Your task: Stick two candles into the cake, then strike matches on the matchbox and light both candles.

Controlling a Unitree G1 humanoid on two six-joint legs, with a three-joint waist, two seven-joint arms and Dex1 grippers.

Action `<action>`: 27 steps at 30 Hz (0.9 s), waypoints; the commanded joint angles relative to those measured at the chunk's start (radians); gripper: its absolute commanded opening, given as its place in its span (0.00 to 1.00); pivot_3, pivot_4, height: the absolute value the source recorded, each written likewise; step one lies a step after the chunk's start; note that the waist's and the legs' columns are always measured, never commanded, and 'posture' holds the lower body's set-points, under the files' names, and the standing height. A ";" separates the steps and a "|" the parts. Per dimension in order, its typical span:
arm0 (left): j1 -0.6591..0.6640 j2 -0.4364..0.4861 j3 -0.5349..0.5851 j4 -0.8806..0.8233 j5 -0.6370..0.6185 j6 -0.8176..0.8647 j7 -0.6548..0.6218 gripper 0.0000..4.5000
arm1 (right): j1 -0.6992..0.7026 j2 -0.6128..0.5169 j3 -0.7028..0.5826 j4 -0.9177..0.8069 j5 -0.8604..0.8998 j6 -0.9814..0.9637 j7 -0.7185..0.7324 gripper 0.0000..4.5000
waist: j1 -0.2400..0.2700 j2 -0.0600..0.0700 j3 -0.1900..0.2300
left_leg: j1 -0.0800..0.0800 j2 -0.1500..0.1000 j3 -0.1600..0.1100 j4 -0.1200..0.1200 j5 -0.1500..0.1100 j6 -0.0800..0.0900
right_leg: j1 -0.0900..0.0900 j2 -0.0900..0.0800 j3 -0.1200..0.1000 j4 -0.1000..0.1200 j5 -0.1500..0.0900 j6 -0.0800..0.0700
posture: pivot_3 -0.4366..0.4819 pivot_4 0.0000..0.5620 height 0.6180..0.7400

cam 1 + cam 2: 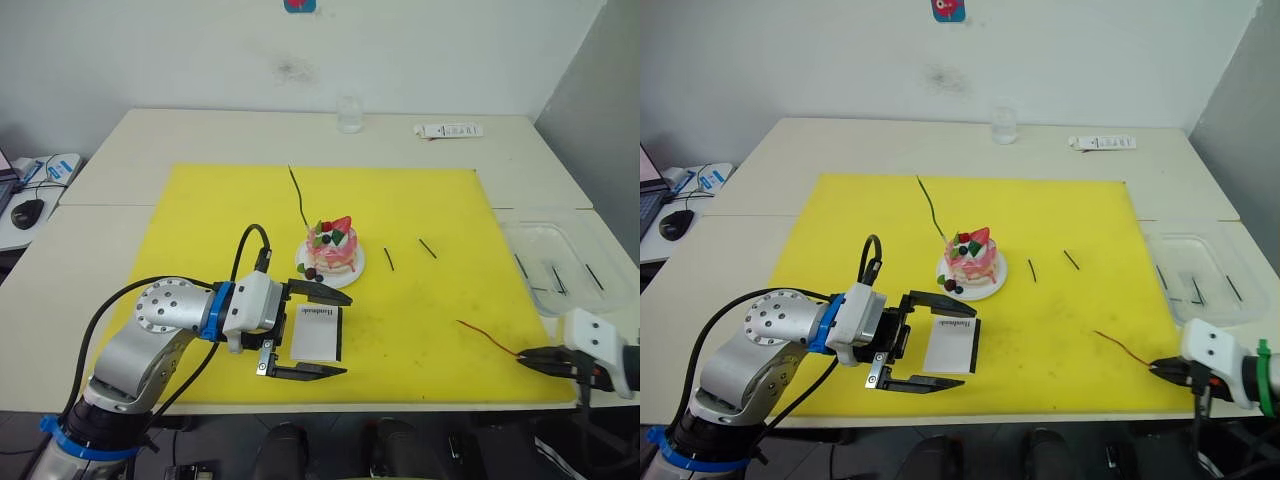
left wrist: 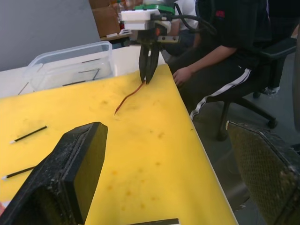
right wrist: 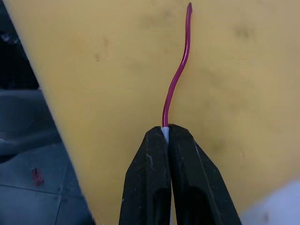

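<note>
The red candle lies on the yellow mat near its front right corner. Its pale end is pinched in the right gripper, whose jaws are closed tight on it. From that grip the candle's long axis runs straight out ahead of the jaws and slants up-left across the mat toward the cake. So the free red tip leads and the held white end trails.

That is the relation the coming move seems to turn on. The cake sits on its plate near the mat's middle, well apart from this candle and to its left and farther from the robot. The right arm already has the candle, so it is the one to carry it over. The stick will likely need tipping upright before it goes in.

The green candle lies beyond the cake, its length running away from the robot.

The left gripper hovers over the front of the mat with its jaws wide apart. They are well above the matchbox, which lies flat just in front of the cake. The jaws do not touch it. Two matches lie right of the cake.
</note>
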 commanded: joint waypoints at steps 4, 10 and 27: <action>0.005 -0.002 0.004 -0.052 -0.017 -0.003 0.023 1.00 | 0.003 -0.014 -0.048 0.065 -0.015 -0.087 0.060 0.01 | 0.000 0.000 0.000 | 0.002 0.000 0.000 0.000 0.000 0.000 | 0.001 0.000 0.000 0.001 0.000 0.000 | 0.48 0.27 1.00; 0.003 -0.002 0.002 -0.058 -0.022 0.006 0.030 1.00 | -0.003 -0.030 -0.042 0.064 -0.025 -0.066 0.064 0.40 | 0.000 0.000 0.000 | 0.002 0.000 0.000 0.000 0.000 0.000 | 0.001 0.000 0.001 0.000 0.000 0.000 | 0.48 0.27 1.00; 0.000 -0.048 -0.050 -0.062 -0.001 0.005 0.080 1.00 | -0.139 -0.231 0.018 -0.226 0.056 0.644 -0.015 0.70 | 0.002 0.001 0.000 | 0.001 -0.001 0.001 0.000 0.000 0.000 | 0.001 0.000 0.001 0.000 0.000 0.000 | 0.48 0.27 1.00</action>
